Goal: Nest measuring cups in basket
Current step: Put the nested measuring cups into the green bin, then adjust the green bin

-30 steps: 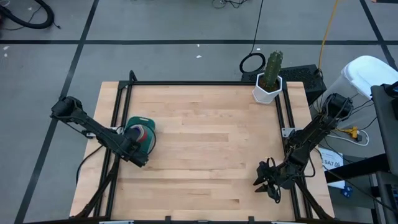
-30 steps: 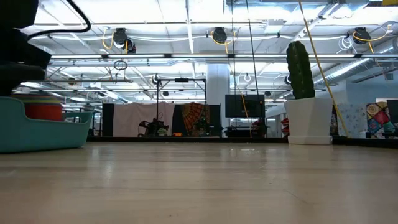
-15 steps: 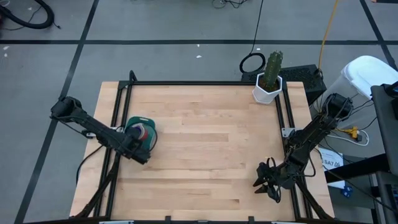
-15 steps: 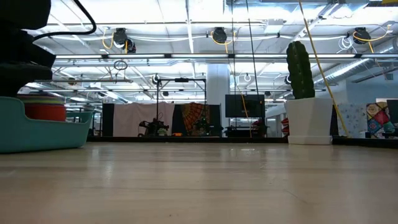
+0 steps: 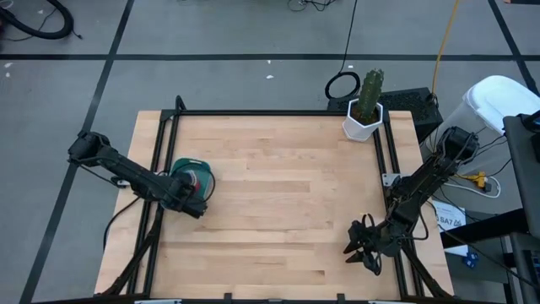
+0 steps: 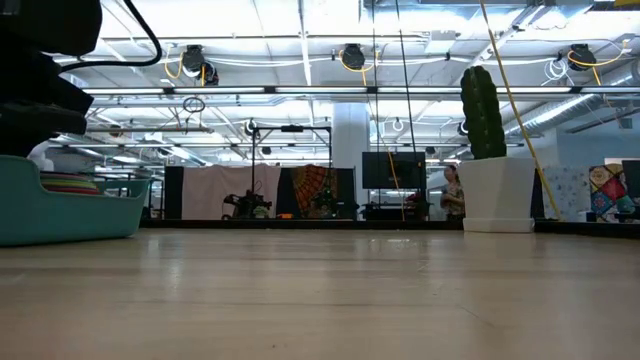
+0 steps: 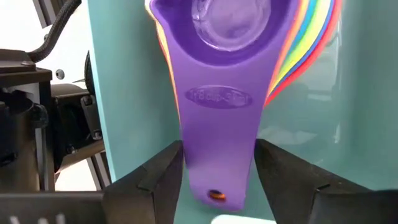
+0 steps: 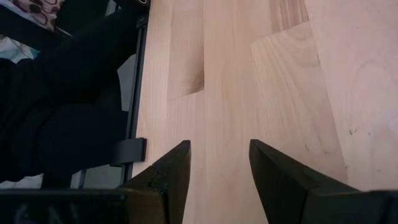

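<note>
Left gripper point(image 7: 217, 171) sits over the basket point(image 5: 191, 179) at the table's left edge, fingers either side of a purple cup's point(image 7: 219, 99) handle, the cup lying on top of the nested measuring cups point(image 7: 308, 43). Whether they grip or have just let go, I cannot tell. Looks like the whole nested stack going in; next, lift clear. Since a second ago the stack sits lower in the basket. Right gripper point(image 8: 217, 177) waits near-right, fingers apart, empty.

Measuring cups point(image 7: 224, 68) nested — purple topmost — inside the teal basket point(image 7: 134, 93).
</note>
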Robot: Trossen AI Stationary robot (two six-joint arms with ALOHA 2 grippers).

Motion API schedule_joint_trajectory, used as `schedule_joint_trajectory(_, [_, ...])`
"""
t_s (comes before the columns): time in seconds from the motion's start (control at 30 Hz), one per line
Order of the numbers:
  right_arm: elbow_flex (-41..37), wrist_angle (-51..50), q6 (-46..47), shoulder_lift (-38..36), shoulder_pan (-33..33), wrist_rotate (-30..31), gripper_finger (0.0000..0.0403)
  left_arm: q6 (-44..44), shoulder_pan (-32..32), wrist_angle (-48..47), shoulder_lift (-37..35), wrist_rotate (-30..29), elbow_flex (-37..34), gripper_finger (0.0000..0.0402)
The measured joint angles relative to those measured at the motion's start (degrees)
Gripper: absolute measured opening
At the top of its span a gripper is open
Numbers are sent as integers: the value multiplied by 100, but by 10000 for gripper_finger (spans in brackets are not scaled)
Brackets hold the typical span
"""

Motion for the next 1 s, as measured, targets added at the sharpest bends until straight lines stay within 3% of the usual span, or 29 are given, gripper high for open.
schedule_joint_trajectory(0.6, [0, -4, 83, 0, 168, 44, 155, 240, -16, -125, -13, 1, 59, 201])
schedule_joint_trajectory(1.0, [0, 40, 168, 0, 165, 61, 155, 375, -16, -1103, -13, -576, 1105, 229])
